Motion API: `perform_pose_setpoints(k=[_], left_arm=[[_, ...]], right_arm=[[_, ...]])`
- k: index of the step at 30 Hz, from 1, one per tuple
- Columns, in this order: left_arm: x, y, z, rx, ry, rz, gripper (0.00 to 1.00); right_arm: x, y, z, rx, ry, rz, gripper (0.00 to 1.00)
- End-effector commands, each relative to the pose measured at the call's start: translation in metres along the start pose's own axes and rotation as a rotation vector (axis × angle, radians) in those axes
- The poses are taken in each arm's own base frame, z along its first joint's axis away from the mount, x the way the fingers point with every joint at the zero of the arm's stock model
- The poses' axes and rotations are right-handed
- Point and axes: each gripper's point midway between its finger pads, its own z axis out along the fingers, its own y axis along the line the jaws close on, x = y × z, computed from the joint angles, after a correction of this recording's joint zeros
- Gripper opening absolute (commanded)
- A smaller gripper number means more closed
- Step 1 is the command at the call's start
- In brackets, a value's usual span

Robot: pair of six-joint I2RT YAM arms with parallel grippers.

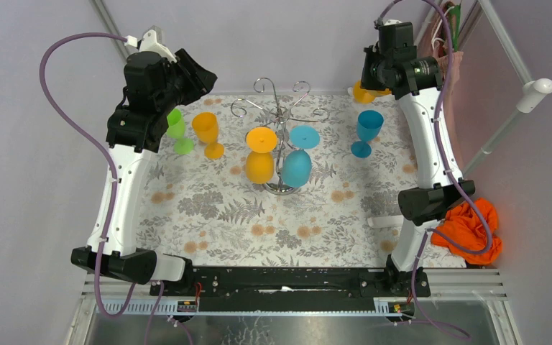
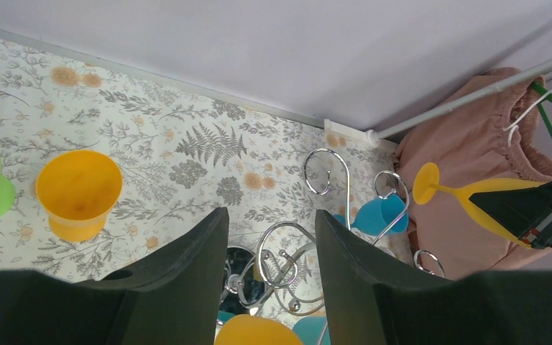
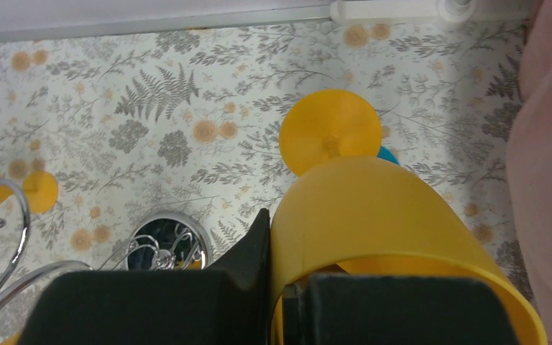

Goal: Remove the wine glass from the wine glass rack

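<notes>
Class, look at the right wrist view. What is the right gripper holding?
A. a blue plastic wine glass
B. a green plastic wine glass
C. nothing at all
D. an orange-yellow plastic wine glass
D: the right gripper is shut on the cup wall of the orange-yellow plastic wine glass, one finger outside the wall and one inside, with the glass's round foot pointing away from the camera.

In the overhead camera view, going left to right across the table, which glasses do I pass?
Green glass → standing orange glass → hanging orange glass → rack pole → hanging blue glass → standing blue glass. The yellow glass overlaps that last one, so it's skipped.
</notes>
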Motion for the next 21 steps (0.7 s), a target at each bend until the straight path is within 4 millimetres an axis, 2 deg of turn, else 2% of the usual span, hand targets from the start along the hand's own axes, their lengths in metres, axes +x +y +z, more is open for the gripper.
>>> perform_pose_setpoints(k=[1, 6, 13, 21], left_arm=[[0.003, 0.008, -0.001, -0.026, -0.009, 0.039, 0.55], [0.009, 0.01, 0.002, -0.03, 0.007, 0.042, 0.55], [0.011, 0.015, -0.001, -0.043, 0.004, 0.059, 0.56], [0.011, 0.016, -0.004, -0.045, 0.001, 0.065, 0.58]], right_arm=[[0.006, 0.024, -0.001, -0.113, 0.017, -0.051, 0.0], [0.022, 0.04, 0.013, -0.166, 0.082, -0.084, 0.0], [0.059, 0.067, 0.049, -0.219, 0.217, -0.136, 0.0], [0.103, 0.072, 0.08, -0.195, 0.352, -0.172, 0.0]])
